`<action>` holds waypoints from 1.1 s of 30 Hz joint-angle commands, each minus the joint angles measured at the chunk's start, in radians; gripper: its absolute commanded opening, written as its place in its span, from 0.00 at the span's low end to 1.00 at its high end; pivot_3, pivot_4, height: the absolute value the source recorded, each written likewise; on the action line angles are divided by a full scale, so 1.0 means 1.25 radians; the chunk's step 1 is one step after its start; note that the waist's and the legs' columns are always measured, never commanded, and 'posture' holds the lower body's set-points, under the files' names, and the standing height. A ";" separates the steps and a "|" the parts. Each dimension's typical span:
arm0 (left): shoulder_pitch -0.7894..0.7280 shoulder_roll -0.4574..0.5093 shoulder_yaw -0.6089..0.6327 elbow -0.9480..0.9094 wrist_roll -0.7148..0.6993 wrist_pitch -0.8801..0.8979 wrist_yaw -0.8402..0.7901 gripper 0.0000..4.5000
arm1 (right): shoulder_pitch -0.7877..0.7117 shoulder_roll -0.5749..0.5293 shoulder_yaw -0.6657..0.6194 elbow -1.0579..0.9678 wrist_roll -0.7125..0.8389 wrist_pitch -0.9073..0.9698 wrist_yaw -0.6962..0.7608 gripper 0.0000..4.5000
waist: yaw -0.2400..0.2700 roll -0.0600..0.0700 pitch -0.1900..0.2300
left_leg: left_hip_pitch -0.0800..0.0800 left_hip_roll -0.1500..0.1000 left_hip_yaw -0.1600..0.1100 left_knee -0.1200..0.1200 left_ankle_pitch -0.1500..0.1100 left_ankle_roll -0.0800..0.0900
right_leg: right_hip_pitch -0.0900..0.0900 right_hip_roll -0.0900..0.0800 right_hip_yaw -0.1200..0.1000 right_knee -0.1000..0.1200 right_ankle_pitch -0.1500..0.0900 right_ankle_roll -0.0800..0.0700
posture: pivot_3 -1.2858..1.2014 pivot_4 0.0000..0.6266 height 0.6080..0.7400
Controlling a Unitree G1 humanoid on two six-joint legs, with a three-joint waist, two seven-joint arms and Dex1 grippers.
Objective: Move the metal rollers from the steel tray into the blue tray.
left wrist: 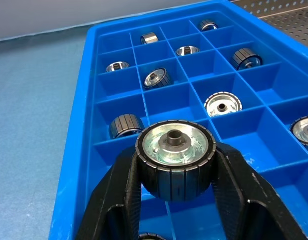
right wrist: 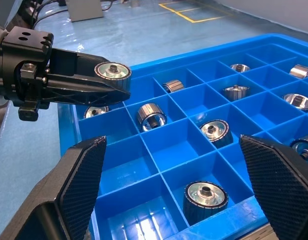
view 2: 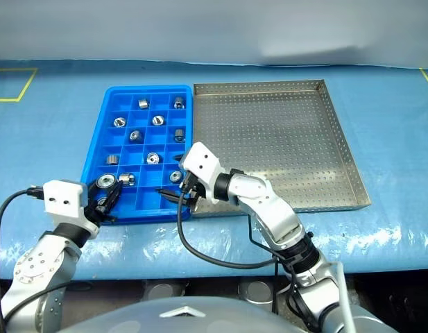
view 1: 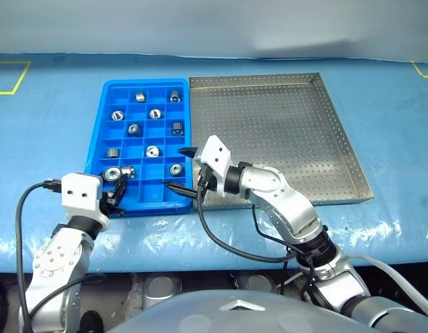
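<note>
While the left gripper [view 1: 115, 186] hangs over the near corner of the bright blue plastic compartment tray [view 1: 97, 142], its black fingers [left wrist: 119, 192] pinch a short silver metal roller [left wrist: 175, 158] across its ribbed dark rim. It looks solid, stiff and fairly heavy for its size; the smooth faces seem slippery, so the ribbed rim is the place to hold. Other rollers sit in separate compartments. The right gripper [view 1: 180, 168] stands wide and empty, and the perforated steel tray [view 1: 352, 159] looks cleared. I read no writing.

blue tray [left wrist: 89, 150] near end cut off
</note>
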 commanded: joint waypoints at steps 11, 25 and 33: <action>-0.024 0.162 -0.017 -0.013 -0.078 0.074 -0.133 0.37 | 0.031 -0.029 -0.003 -0.072 0.024 -0.017 0.025 1.00 | -0.006 0.000 0.000 | 0.000 0.001 0.000 -0.001 0.000 0.000 | 0.000 0.001 0.000 0.000 -0.001 -0.001 | 0.54 0.24 1.00; -0.095 0.286 -0.046 0.001 -0.122 0.185 -0.208 0.82 | 0.065 -0.035 -0.014 -0.112 0.008 -0.020 -0.033 1.00 | -0.027 0.000 0.000 | 0.000 0.003 0.001 -0.001 0.000 0.000 | -0.001 0.003 0.000 0.000 -0.002 -0.003 | 0.51 0.24 1.00; -0.163 0.182 0.032 -0.005 -0.204 0.164 -0.154 0.98 | 0.090 -0.046 -0.039 -0.145 0.015 -0.013 -0.059 1.00 | -0.037 0.000 0.000 | 0.000 0.003 0.001 -0.001 0.000 0.000 | -0.001 0.003 0.000 0.000 -0.002 -0.003 | 0.50 0.24 1.00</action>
